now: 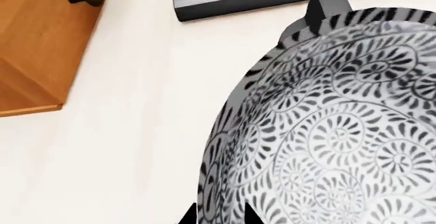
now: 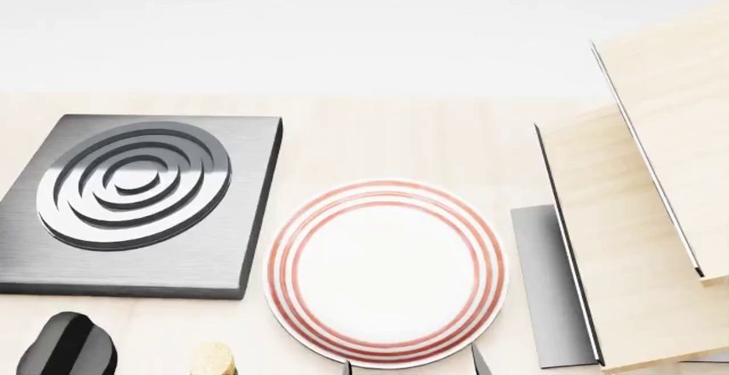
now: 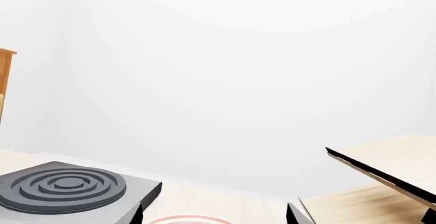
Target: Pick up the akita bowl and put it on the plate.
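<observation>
Glossy plate (image 2: 385, 272), brushed-metal burner (image 2: 142, 208)

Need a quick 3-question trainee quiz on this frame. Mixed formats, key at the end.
1. True or false: the akita bowl already sits on the plate.
2. In the head view, what lies on the counter at the plate's left? A) square grey burner B) cutting board C) kettle
3. Fill in: the concentric rings around the plate's rim are ____ in colour.

Key: 1 false, the plate is bare in the head view; 2 A; 3 red.
</observation>
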{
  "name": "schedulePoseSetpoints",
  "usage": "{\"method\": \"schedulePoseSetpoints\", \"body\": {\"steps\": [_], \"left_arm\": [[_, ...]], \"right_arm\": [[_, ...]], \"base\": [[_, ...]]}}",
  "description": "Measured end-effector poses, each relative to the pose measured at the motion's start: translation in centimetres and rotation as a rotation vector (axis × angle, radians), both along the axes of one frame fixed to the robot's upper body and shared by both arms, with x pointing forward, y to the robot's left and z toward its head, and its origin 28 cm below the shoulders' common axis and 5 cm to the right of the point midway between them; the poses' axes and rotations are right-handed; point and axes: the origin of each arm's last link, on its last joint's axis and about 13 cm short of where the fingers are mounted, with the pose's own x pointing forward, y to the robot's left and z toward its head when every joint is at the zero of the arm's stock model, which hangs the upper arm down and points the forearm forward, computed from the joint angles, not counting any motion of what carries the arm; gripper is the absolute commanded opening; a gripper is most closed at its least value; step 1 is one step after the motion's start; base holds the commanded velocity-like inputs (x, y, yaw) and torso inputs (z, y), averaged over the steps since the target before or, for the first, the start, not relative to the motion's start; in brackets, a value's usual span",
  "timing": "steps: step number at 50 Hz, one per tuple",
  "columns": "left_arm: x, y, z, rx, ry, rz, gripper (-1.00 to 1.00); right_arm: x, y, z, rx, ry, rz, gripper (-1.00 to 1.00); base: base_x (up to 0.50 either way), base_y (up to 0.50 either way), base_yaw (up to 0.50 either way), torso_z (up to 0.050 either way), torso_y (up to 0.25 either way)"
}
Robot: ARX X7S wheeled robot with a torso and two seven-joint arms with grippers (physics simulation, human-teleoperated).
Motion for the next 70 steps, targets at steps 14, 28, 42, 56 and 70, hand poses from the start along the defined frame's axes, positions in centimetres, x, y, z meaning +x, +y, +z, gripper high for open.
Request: {"method": "schedulePoseSetpoints", "body": {"steps": [14,28,42,56,70], "left_arm": [[0.5,-0.3,2.4,0.133,-0.193,0.090,-1.00],[0.9,-0.3,5.2,0.202,-0.378,0.186,-1.00],[1.6,-0.8,8.7,0.220,-0.526,0.207,-1.00],[2.9,-1.3,10.9,0.241,-0.597,0.212,-1.00],[5.1,-2.0,13.4,0.251,-0.648,0.200,-1.00]], "right_arm": [[0.0,0.0,0.0,-0.001,-0.001,0.000,1.00],[-0.1,0.0,0.0,0.000,0.000,0.000,1.00],[-0.1,-0.1,0.0,0.003,-0.001,-0.002,1.00],[-0.1,-0.1,0.0,0.006,-0.004,-0.002,1.00],[-0.2,-0.2,0.1,0.007,-0.005,-0.001,1.00]], "base": [[0.00,0.00,0.00,0.000,0.000],[0.00,0.00,0.00,0.000,0.000],[0.00,0.00,0.00,0.000,0.000],[0.00,0.00,0.00,0.000,0.000],[0.00,0.00,0.00,0.000,0.000]]}}
